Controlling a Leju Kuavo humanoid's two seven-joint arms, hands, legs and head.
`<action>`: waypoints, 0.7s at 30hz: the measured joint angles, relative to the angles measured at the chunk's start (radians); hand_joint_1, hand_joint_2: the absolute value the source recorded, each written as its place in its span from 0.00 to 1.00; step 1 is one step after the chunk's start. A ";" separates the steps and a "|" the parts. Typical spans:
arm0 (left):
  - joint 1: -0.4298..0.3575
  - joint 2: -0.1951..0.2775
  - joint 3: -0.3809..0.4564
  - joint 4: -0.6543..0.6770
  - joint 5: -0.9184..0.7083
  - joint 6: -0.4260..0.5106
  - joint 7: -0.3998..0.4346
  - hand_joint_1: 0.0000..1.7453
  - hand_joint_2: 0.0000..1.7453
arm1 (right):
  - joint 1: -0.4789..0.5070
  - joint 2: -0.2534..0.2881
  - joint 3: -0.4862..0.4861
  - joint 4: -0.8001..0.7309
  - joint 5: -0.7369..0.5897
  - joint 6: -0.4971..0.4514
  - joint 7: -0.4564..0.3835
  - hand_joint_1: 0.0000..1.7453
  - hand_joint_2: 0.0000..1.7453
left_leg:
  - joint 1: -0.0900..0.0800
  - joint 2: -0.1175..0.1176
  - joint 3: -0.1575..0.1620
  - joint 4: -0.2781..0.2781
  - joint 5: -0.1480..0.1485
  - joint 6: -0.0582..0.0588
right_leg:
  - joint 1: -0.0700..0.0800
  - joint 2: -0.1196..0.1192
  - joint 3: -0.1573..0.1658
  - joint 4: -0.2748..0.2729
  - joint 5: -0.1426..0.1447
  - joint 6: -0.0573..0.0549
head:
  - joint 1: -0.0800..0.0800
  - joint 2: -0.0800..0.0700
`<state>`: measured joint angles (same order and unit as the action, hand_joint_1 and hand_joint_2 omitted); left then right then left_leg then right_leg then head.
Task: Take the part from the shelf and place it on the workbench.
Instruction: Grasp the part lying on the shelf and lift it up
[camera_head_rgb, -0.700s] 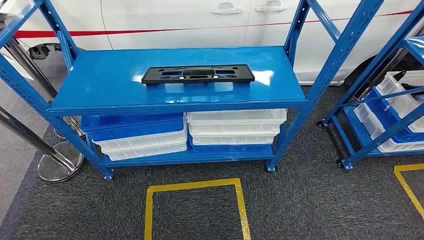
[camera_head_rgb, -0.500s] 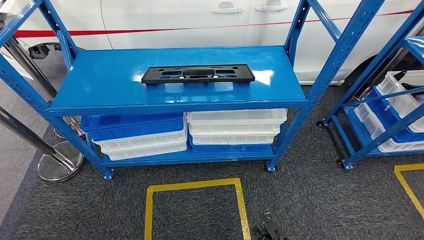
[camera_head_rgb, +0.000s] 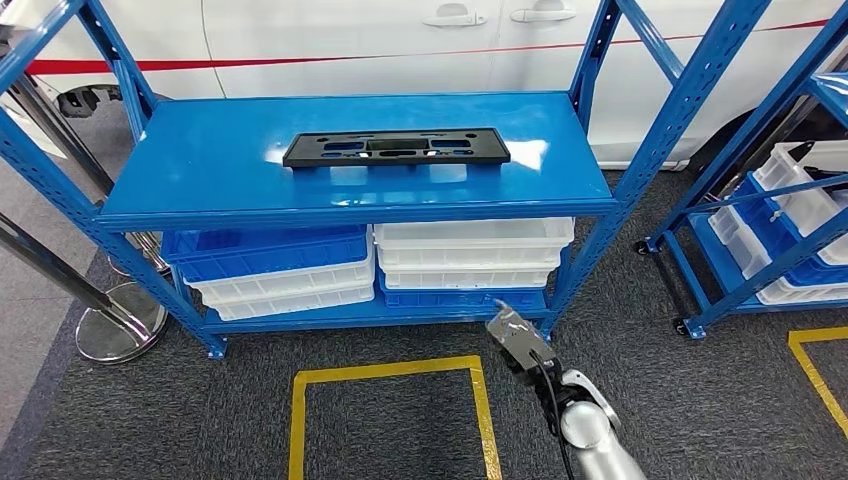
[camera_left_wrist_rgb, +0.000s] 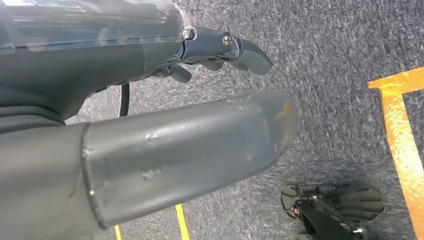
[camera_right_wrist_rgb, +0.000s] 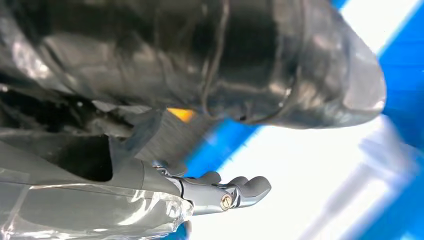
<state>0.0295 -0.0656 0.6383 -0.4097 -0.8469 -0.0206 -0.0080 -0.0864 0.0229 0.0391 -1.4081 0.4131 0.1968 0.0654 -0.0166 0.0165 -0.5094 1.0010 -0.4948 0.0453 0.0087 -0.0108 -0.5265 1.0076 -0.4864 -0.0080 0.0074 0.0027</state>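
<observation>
Right hand (camera_head_rgb: 518, 340) raised before shelf (camera_head_rgb: 355, 205), fingers apart, empty; part (camera_head_rgb: 395, 148) untouched on top.

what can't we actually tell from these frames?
- Black part on the shelf top: its underside and cutout details are too small in the head view.
- Stacked bins: contents hidden by the shelf top and by each other.
- Right-side rack: cut off by the frame edge.
</observation>
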 joint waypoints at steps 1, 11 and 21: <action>-0.002 -0.002 0.013 0.000 -0.012 -0.001 0.000 0.00 0.00 | -0.012 -0.003 0.006 -0.017 0.009 0.002 -0.002 0.00 0.00 | 0.000 0.000 0.000 0.000 0.000 0.000 | 0.000 0.000 0.000 0.000 0.000 0.000 | 0.000 0.000; -0.022 -0.020 0.150 0.000 -0.185 -0.026 0.003 0.00 0.00 | -0.165 -0.049 0.099 -0.248 0.142 0.023 -0.028 0.00 0.00 | 0.000 0.000 -0.001 0.001 0.000 0.000 | 0.000 0.000 -0.001 0.001 0.001 0.000 | 0.000 0.000; -0.039 -0.039 0.261 0.014 -0.344 -0.068 0.015 0.00 0.00 | -0.273 -0.117 0.198 -0.422 0.375 0.005 -0.055 0.00 0.00 | 0.000 0.000 -0.002 0.001 0.000 0.000 | 0.000 0.000 -0.002 0.001 0.001 0.000 | 0.000 0.000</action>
<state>-0.0095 -0.1043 0.8991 -0.3958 -1.1907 -0.0883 0.0073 -0.3589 -0.0945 0.2375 -1.8301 0.7884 0.2017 0.0100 -0.0167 0.0166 -0.5110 1.0018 -0.4946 0.0453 0.0086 -0.0107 -0.5281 1.0082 -0.4858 -0.0084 0.0075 0.0027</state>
